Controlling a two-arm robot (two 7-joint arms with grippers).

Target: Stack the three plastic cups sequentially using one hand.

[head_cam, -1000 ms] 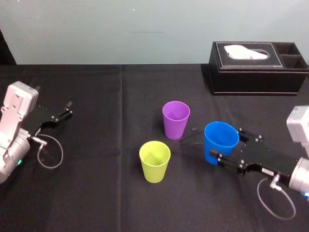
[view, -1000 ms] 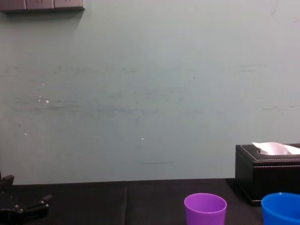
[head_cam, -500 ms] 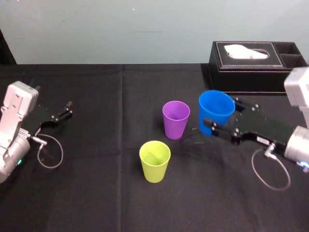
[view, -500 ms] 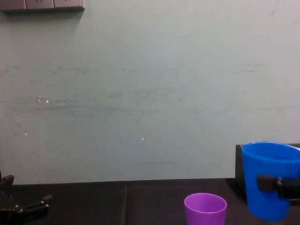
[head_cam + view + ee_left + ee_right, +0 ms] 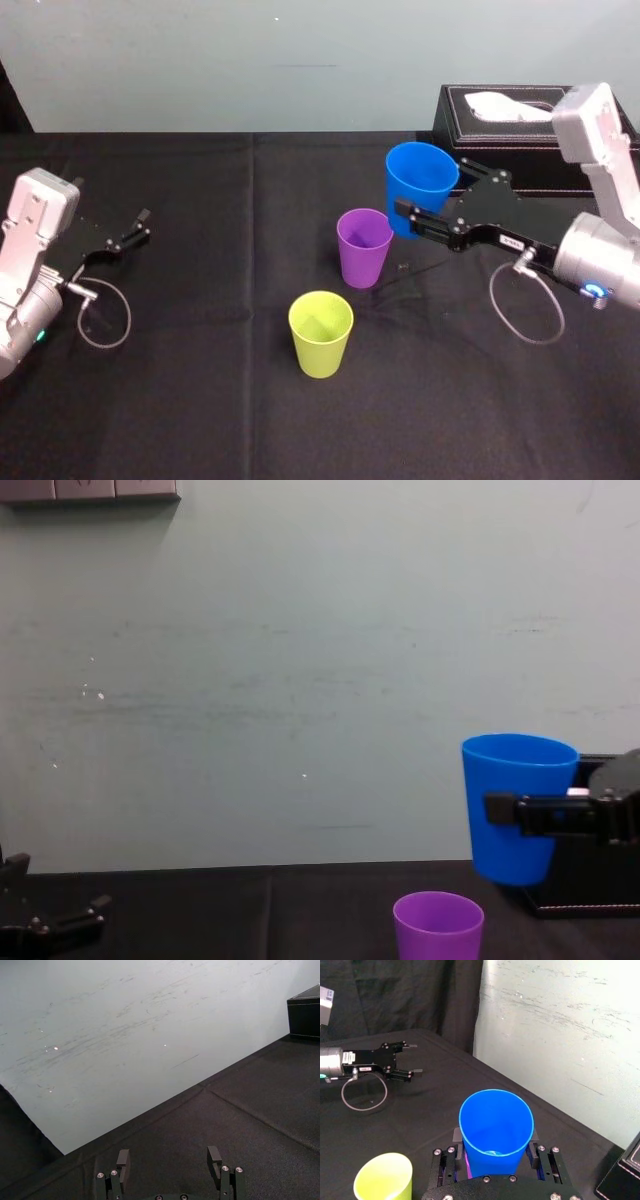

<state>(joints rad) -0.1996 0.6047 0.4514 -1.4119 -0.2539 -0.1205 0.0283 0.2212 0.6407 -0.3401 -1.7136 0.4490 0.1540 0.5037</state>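
Note:
My right gripper (image 5: pixel 425 197) is shut on the blue cup (image 5: pixel 420 185), one finger on each side of it, and holds it upright in the air. In the chest view the blue cup (image 5: pixel 515 805) hangs higher than the purple cup (image 5: pixel 438 925) and a little to its right. The purple cup (image 5: pixel 364 245) stands on the black cloth. The yellow-green cup (image 5: pixel 321 332) stands nearer to me, slightly left of it. The right wrist view looks down into the blue cup (image 5: pixel 495 1130), with the yellow-green cup (image 5: pixel 384 1182) below.
A black tissue box (image 5: pixel 530 140) stands at the back right, just behind the right arm. My left gripper (image 5: pixel 140 225) rests open near the table's left side, nothing between its fingers (image 5: pixel 122 1160). Black cloth covers the table up to a pale wall.
The right gripper has lifted the blue cup off the table and carried it up, back and left, to just beside and above the purple cup. The left arm has not moved.

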